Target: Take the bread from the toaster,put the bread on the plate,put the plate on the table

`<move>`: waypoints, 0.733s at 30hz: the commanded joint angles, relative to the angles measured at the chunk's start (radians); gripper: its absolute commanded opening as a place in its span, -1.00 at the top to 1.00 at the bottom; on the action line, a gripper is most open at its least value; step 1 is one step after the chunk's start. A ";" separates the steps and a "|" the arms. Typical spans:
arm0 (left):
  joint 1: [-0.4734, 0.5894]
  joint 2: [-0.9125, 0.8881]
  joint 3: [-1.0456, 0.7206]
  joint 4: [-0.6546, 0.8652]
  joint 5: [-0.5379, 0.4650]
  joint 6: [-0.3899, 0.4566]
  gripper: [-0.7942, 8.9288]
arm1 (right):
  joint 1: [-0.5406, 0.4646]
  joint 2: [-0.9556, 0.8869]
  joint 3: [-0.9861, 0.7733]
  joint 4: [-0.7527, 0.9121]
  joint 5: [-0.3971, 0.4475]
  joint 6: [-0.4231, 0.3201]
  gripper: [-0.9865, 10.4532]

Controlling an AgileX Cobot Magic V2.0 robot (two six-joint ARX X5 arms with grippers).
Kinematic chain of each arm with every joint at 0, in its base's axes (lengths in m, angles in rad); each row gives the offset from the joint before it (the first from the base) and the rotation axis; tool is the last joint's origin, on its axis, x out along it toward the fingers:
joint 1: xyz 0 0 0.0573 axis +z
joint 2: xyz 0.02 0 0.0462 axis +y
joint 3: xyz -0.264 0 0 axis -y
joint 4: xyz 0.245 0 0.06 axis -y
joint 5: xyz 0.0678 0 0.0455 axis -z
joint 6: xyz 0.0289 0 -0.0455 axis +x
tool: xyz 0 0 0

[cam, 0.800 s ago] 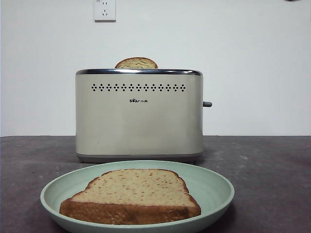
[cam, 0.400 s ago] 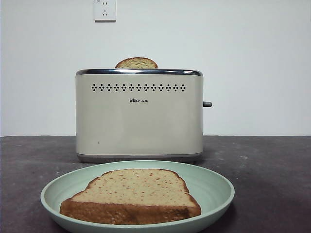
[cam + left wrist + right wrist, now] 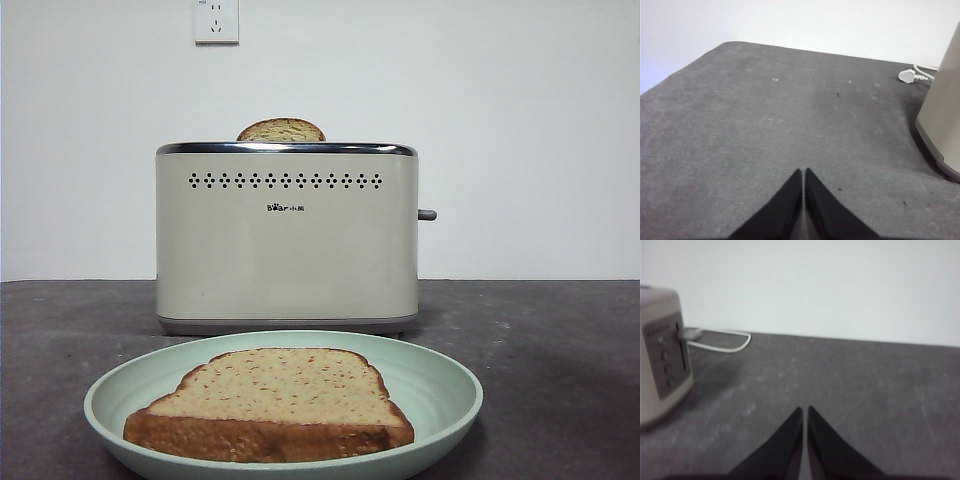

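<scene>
Wholemeal bread slice (image 3: 270,400) lies flat on mint-green plate (image 3: 440,385), plate on table (image 3: 560,330) before toaster (image 3: 286,240). Left gripper (image 3: 803,172), right gripper (image 3: 805,410) clenched, empty, clear; nothing appears left except lowering the right arm.

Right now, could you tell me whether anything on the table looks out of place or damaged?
Nothing stands out. The bread lies flat on the plate, which sits on the table before the upright toaster. A second slice pokes up from its slot.
</scene>
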 commanded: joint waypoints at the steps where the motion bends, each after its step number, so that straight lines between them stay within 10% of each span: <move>1: 0.003 0.000 -0.024 -0.003 0.002 -0.003 0.81 | -0.003 -0.019 -0.005 -0.032 0.005 -0.009 0.82; 22: 0.003 0.000 -0.024 -0.003 0.002 -0.003 0.81 | -0.003 -0.055 -0.005 -0.195 0.023 -0.019 0.82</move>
